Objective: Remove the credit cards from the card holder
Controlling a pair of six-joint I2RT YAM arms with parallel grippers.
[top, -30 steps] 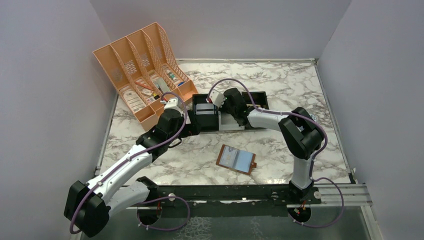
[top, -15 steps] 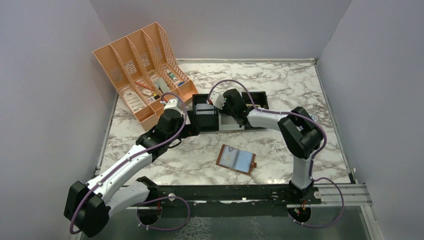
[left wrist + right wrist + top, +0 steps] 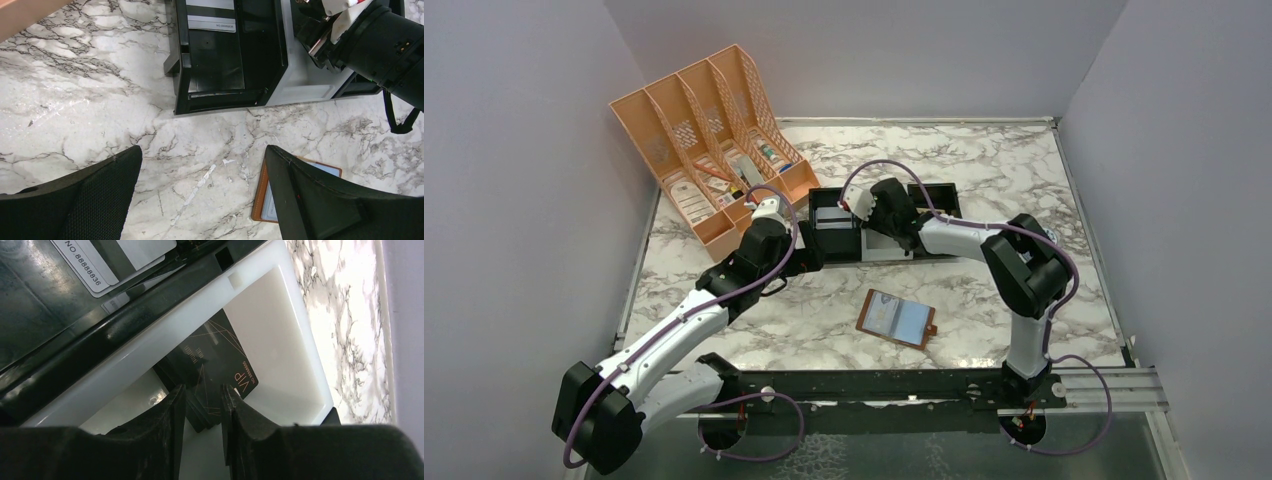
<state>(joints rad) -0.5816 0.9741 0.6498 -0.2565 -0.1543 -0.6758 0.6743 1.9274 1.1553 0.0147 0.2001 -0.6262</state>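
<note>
The brown card holder [image 3: 896, 318] lies spread open on the marble, a pale blue-grey card [image 3: 327, 169] showing in its pocket. My left gripper [image 3: 812, 258] is open and empty, hovering over bare marble [image 3: 202, 155] between the black tray and the wallet's brown edge [image 3: 260, 200]. My right gripper [image 3: 876, 232] reaches down into the white tray [image 3: 300, 340]. Its jaws [image 3: 204, 390] stand narrowly apart over a small stack of black VIP cards [image 3: 220, 355] lying flat on the tray floor. White numbered cards [image 3: 90, 265] lie in the black tray.
The black tray [image 3: 182, 75] and the white tray sit side by side at the middle back. An orange slotted file organiser [image 3: 709, 140] with stationery stands at the back left. Grey walls close in the table on three sides.
My right gripper has edged slightly downward over the trays. The left arm and the wallet have not moved.
</note>
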